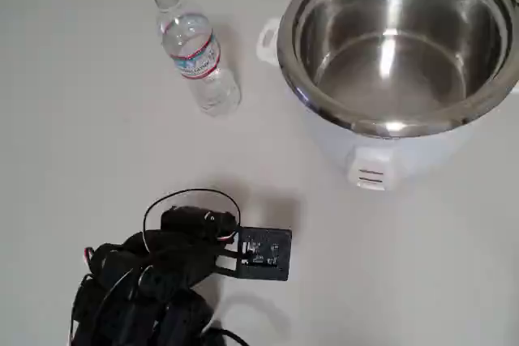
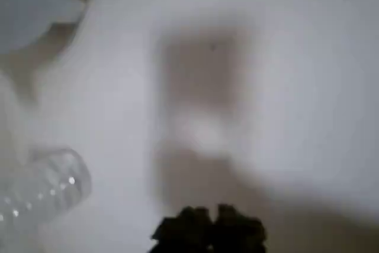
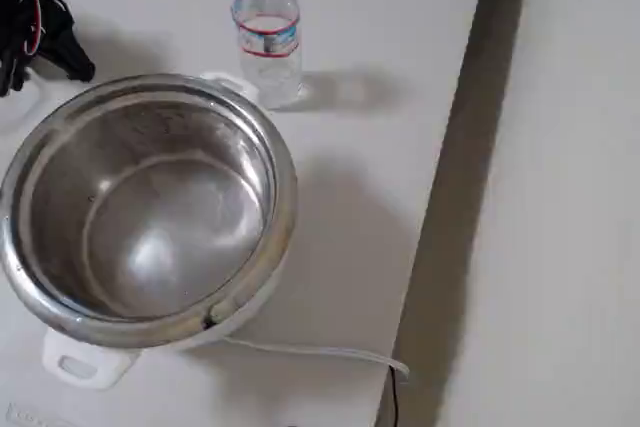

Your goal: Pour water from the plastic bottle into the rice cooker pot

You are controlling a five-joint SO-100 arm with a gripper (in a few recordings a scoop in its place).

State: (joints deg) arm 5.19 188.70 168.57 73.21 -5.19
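Overhead view: the bottle (image 1: 197, 56) stands upright on the table (image 1: 97, 143), left of the pot (image 1: 397, 38) and apart from it, free to grasp. The gripper (image 1: 259, 254) sits well nearer, empty; its fingers are shut.

Wrist view: blurred; the bottle (image 2: 44, 188) lies low left.

Fixed view: the bottle (image 3: 267, 32) stands beyond the pot (image 3: 140, 207), whose mouth is open for pouring.

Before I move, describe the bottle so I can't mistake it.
Find the big steel rice cooker pot at the overhead view's top right. Just left of its white side handle, apart from it, stands the plastic bottle: small, clear, ribbed, upright and capless, the one thing with a red-and-blue banded label.
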